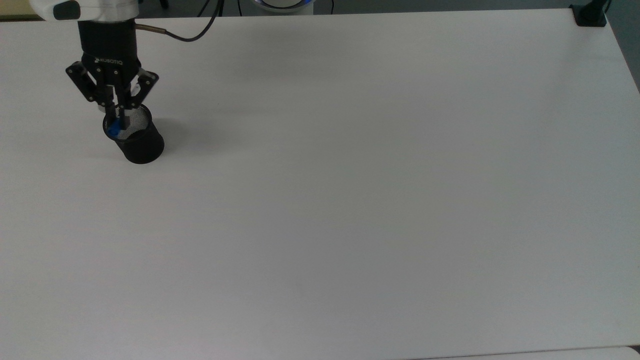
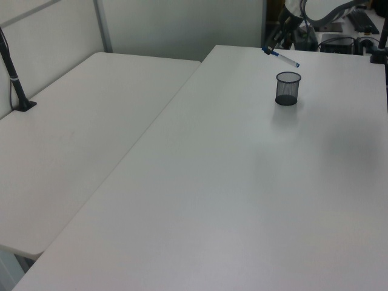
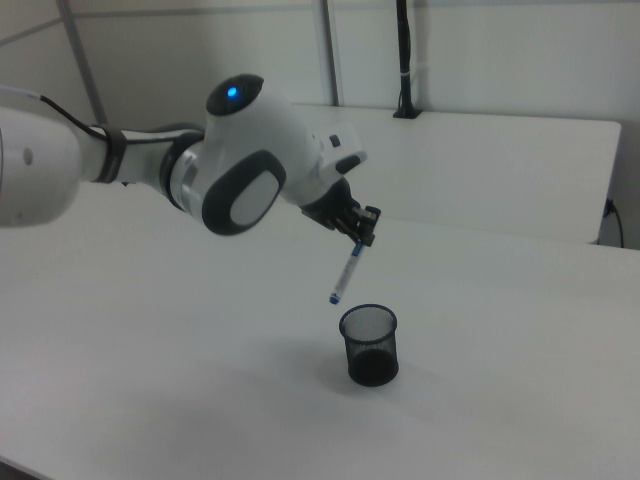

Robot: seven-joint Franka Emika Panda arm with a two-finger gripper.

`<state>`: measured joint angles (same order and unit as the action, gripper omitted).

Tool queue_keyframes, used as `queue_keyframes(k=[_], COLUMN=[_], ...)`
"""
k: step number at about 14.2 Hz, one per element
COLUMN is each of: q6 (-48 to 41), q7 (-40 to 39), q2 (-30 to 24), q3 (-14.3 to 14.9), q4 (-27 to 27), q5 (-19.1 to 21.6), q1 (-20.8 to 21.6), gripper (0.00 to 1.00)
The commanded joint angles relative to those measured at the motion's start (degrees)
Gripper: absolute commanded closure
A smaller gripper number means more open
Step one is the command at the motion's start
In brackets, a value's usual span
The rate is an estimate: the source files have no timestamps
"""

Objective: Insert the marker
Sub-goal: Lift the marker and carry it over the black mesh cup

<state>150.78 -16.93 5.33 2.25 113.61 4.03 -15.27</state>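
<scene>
One slim white marker with blue ends [image 3: 345, 273] hangs tilted in the air, its lower blue tip just above the rim of one black mesh cup [image 3: 369, 345], outside it toward the right view's left. The black two-finger pincer [image 3: 361, 234] is clamped on the marker's upper end and touches nothing else. The cup stands upright on the white worktop [image 1: 350, 200], beneath the pincer [image 1: 118, 111].

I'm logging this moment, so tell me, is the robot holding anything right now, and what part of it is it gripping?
Yes. The hand holds the marker by its upper end; the rest hangs tilted in the air above the black mesh cup.
</scene>
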Motion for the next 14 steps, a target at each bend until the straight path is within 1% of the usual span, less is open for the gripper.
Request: queue_keyframes(k=[1, 3, 6, 7, 11, 13, 14], q6=[9.9, 13.1, 19.2, 22.4, 30.5, 34.4, 34.8], q7=[-3.8, -4.6, -5.6, -5.8, -5.8, -5.7, -5.7], q2=[0.0, 1.4, 3.2, 3.5, 4.2, 4.6, 4.7], q3=[0.1, 0.1, 0.1, 0.1, 0.0, 0.0, 0.0], q4=[4.3, 4.8, 6.8, 8.6, 13.9, 15.6, 15.8], q5=[2.5, 2.6, 2.6, 2.6, 2.6, 2.6, 2.6], q1=[-1.3, -2.1, -2.9, -2.9, -2.7, -2.5, -2.4], gripper=[1.00, 1.00, 1.00, 1.00, 1.00, 1.00, 1.00])
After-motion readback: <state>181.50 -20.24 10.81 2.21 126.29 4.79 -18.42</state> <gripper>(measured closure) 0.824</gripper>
